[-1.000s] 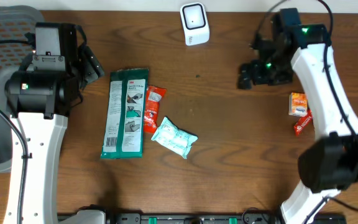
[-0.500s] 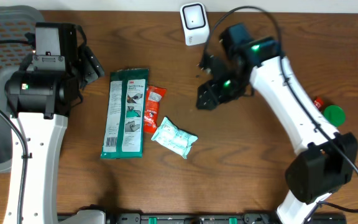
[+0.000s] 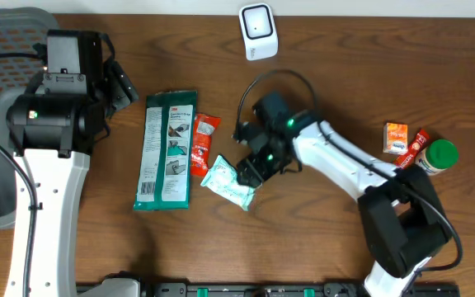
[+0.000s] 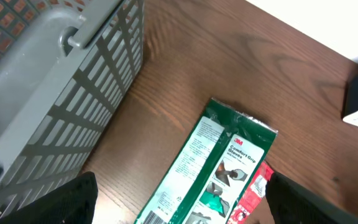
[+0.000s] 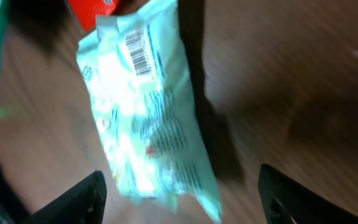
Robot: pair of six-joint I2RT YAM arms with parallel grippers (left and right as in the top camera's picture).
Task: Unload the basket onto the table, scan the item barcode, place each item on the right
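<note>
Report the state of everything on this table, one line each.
pale green packet: lying flat, barcode facing up
right gripper: open, over the pale green packet, not gripping it
left gripper: open, empty
green glove pack: lying flat, printed side up
red sachet: flat, beside the green glove pack
scanner: upright at the far edge
bottle: green cap on

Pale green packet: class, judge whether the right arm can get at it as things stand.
Probably yes. The right gripper hangs open just above the pale green packet, which lies flat, barcode up. Nothing covers it; the red sachet lies beside one end only.
</note>
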